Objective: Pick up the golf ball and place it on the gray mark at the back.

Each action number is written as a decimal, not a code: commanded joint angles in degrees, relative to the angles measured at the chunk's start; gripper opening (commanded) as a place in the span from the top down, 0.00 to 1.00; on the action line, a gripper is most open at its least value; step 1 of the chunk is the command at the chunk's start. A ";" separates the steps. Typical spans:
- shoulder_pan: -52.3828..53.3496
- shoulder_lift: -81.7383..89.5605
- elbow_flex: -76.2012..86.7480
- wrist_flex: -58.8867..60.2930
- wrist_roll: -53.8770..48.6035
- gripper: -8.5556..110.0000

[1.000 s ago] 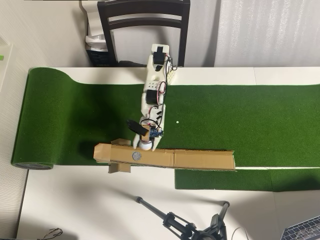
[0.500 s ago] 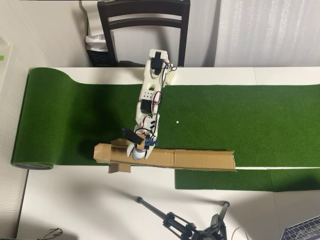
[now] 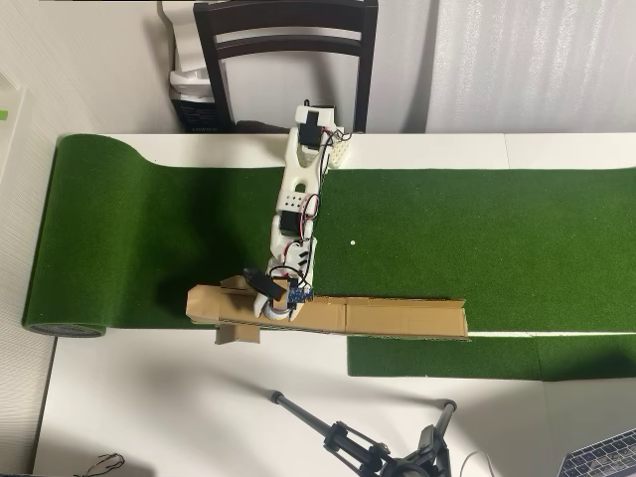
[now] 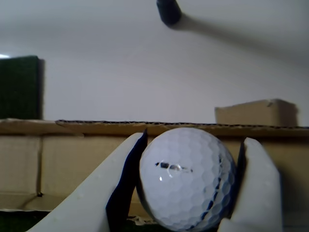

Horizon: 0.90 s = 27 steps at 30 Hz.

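Observation:
In the wrist view the golf ball (image 4: 186,179), white and dimpled with a dark print, sits clamped between my two white fingers (image 4: 96,198). My gripper (image 4: 195,142) is shut on it, just in front of a tan cardboard wall (image 4: 58,164). From overhead, the gripper (image 3: 275,306) hangs over the left part of the long cardboard strip (image 3: 397,318). The gray mark is hidden beneath the gripper and ball in the overhead view and does not show in the wrist view. I cannot tell whether the ball touches the cardboard.
The green turf mat (image 3: 497,238) covers the table, with a rolled end (image 3: 65,328) at the left and a tiny white dot (image 3: 352,241) beside the arm. A dark chair (image 3: 286,40) stands behind the arm's base. A tripod (image 3: 348,437) stands below the cardboard.
The arm has reached further toward the cardboard strip, carrying the ball from the turf's edge to over the gray circle, which it now covers.

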 commanded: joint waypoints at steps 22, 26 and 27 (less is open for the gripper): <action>-0.35 1.85 -5.80 -1.41 -0.53 0.72; -0.18 1.85 -3.78 -2.02 -0.53 0.72; -0.09 1.85 -3.43 -2.02 -0.53 0.72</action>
